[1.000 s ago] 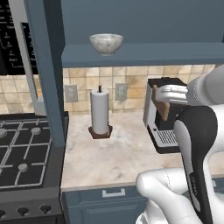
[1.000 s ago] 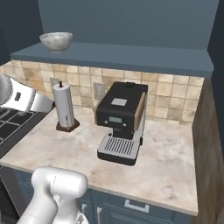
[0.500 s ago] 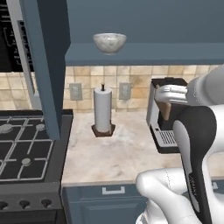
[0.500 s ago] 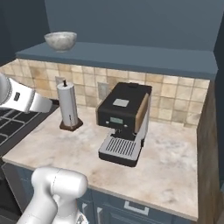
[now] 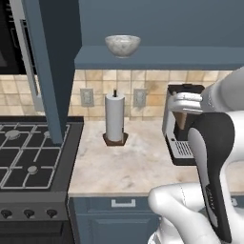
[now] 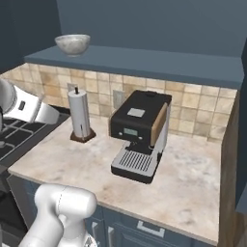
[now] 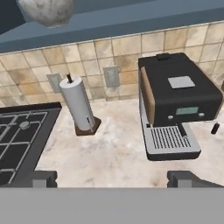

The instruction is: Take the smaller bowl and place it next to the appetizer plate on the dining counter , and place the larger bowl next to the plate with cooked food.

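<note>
Item, step one, fetching: deep rounded grey-white marbled smaller bowl (image 5: 122, 45) on the dark blue shelf (image 5: 157, 57) above the white paper-towel roll (image 5: 114, 117); two-finger gripper (image 7: 113, 178) released, empty, well short; next move, judged: rise to the bowl's rim.

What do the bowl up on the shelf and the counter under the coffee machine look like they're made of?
The smaller bowl looks like polished stone or glazed ceramic: grey-white marbled mottling with a soft sheen. The counter looks like smooth beige marble or a laminate imitation, with cloudy veined patches. The render can't settle which.
</note>
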Controlling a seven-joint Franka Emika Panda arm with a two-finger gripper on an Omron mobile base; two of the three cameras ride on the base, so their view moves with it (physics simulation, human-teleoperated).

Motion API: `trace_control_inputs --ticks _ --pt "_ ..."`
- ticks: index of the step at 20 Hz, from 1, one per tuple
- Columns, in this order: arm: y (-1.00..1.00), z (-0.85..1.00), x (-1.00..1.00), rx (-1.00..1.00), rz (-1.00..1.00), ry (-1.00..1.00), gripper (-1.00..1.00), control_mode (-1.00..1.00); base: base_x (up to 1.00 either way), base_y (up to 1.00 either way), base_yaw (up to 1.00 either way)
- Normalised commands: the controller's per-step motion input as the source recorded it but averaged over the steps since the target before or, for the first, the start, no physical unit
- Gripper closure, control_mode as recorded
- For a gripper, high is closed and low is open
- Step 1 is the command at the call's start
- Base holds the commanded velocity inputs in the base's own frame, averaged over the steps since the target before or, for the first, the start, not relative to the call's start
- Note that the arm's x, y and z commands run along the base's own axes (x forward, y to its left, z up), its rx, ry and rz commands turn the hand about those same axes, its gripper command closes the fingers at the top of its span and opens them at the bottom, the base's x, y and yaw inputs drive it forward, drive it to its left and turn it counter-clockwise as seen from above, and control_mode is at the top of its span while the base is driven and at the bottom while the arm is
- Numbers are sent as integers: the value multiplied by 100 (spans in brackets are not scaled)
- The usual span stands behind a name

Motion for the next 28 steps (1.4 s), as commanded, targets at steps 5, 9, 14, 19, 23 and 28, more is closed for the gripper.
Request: trace_control_inputs --ticks 5,9,14,19,23,28 --pt "-24 56 -7 24 -8 -5 -100 -100 0 0 0" --pt "0 93 0 33 -8 -14 -100 -100 0 0 0" --pt "0 56 14 32 -8 -15 -100 -100 0 0 0" --pt "5 -6 69 23 -7 -17 -100 -100 0 0 0" --pt "13 -6 100 11 1 0 -100 -100 0 0 0" --pt "23 0 98 5 6 13 -100 -100 0 0 0"
